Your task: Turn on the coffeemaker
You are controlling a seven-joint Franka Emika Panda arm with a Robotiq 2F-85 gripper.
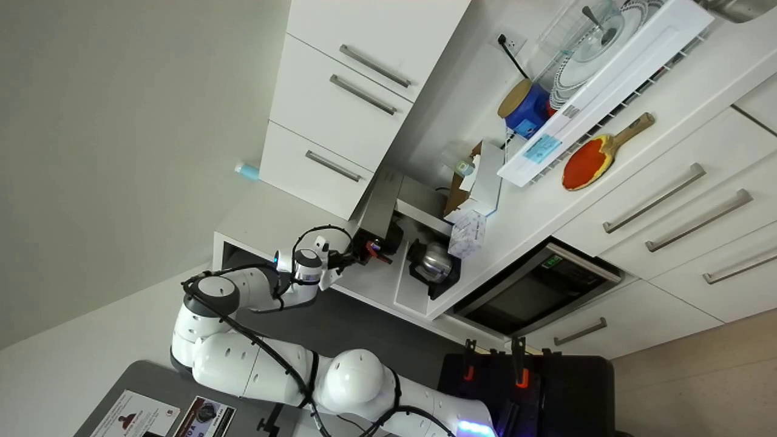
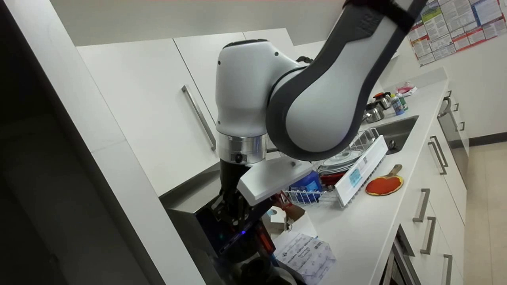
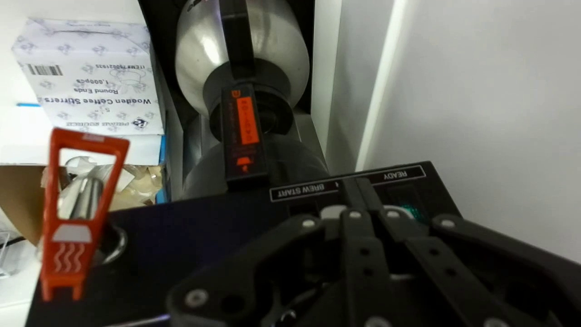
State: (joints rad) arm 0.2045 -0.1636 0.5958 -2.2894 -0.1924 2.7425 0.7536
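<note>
The pincer [image 3: 360, 186] is closed, its two tips lying together with nothing visible between them, over the control strip of the black coffeemaker [image 3: 181, 231]; whether they touch it I cannot tell. They stand between the BREW START label [image 3: 303, 191] and the READY label [image 3: 401, 174], with a green glow [image 3: 413, 211] next to the latter. To switch the machine on well, I would line the tips up with the BREW START side, press squarely and briefly, then back straight off; a slanted push might slip or shove it. The basket handle [image 3: 245, 136] juts close by, and a red loop-shaped piece [image 3: 72, 247] stands near the machine's edge, so sideways sweeps look risky. Beyond sits the steel pot [image 3: 277, 41], with the stirrers box [image 3: 91, 86] beside it on the desk [image 1: 516, 212]. Overhead cabinets [image 1: 328, 145] probably limit lifting; farther along are a dish rack [image 1: 598, 100] and a red paddle-shaped thing [image 1: 586, 164].
</note>
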